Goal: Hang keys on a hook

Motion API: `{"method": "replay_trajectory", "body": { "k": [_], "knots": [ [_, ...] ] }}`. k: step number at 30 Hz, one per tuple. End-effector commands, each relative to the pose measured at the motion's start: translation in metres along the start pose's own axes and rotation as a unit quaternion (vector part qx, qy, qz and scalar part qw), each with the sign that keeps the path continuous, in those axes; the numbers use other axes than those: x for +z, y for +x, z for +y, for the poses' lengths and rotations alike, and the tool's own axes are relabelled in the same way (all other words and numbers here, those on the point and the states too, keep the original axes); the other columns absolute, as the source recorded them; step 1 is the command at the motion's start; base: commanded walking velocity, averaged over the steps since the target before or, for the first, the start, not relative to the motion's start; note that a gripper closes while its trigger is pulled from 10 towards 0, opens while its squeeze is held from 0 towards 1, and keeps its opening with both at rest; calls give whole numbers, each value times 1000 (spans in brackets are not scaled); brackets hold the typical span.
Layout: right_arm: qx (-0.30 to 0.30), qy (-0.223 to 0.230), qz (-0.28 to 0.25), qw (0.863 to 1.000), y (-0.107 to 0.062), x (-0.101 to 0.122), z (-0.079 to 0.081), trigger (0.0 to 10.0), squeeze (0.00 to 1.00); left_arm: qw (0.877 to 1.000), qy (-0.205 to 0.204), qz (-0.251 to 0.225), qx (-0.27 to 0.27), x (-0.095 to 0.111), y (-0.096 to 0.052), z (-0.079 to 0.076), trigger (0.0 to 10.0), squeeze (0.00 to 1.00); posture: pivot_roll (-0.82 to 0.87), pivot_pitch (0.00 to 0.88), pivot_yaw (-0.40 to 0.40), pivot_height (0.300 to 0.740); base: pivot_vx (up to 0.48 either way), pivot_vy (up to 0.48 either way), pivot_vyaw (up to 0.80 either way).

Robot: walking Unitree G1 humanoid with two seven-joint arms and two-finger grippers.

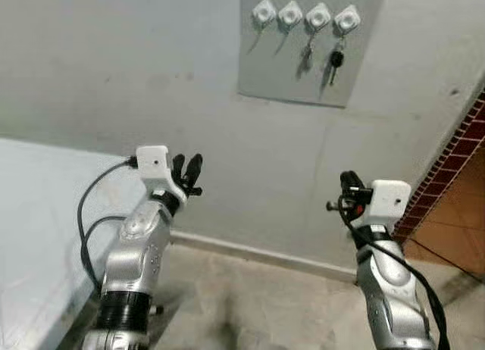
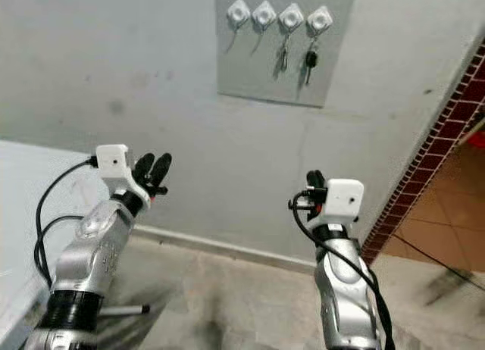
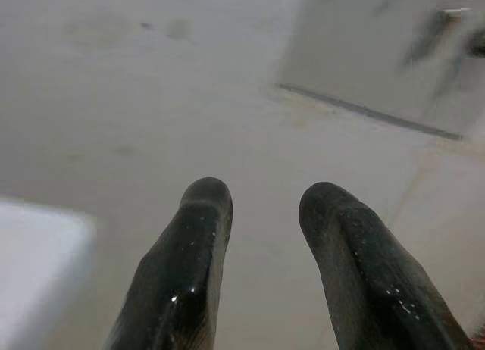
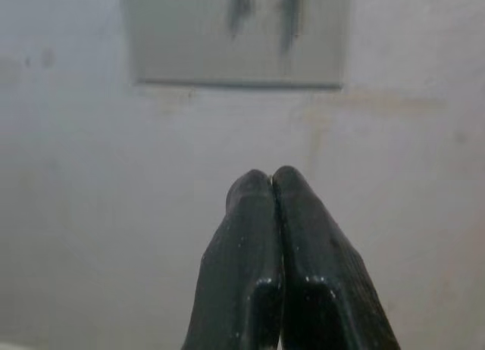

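A grey panel on the wall carries several white hooks in a row. A silver key hangs from the third hook and a black-headed key from the fourth; the two left hooks are bare. My left gripper is raised well below and left of the panel, fingers open with nothing between them. My right gripper is raised below the panel's right side, its fingers pressed together and empty, pointing up at the panel.
A white tabletop fills the left side. A pale skirting board runs along the wall's foot above a grey concrete floor. A red brick edge and orange tiles lie to the right.
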State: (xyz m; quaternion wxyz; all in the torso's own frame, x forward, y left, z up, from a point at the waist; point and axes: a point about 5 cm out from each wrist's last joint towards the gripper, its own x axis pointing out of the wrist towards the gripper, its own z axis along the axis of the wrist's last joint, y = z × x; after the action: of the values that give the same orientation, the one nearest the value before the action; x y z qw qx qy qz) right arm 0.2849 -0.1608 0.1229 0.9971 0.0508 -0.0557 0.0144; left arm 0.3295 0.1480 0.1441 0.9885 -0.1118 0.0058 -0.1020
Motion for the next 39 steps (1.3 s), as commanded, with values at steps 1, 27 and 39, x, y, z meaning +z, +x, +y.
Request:
{"method": "replay_trajectory", "body": {
  "k": [1, 27, 39],
  "knots": [
    [11, -4, -15, 1000, 3, 7, 3, 10000, 0, 1000, -2, -4, 5, 3, 0, 0, 10000, 0, 137, 0, -9, 740, 0, 315, 0],
    [19, -7, -12, 1000, 1, 7, 1, 10000, 0, 1000, -6, 13, 20, 0, -1, -2, 10000, 0, 142, 0, -18, 740, 116, 0, 0],
    [20, -7, -10, 1000, 2, 6, 1, 10000, 0, 1000, -7, 15, 21, 0, -1, -3, 10000, 0, 144, 0, -21, 740, 361, 0, 0]
  ]
}}
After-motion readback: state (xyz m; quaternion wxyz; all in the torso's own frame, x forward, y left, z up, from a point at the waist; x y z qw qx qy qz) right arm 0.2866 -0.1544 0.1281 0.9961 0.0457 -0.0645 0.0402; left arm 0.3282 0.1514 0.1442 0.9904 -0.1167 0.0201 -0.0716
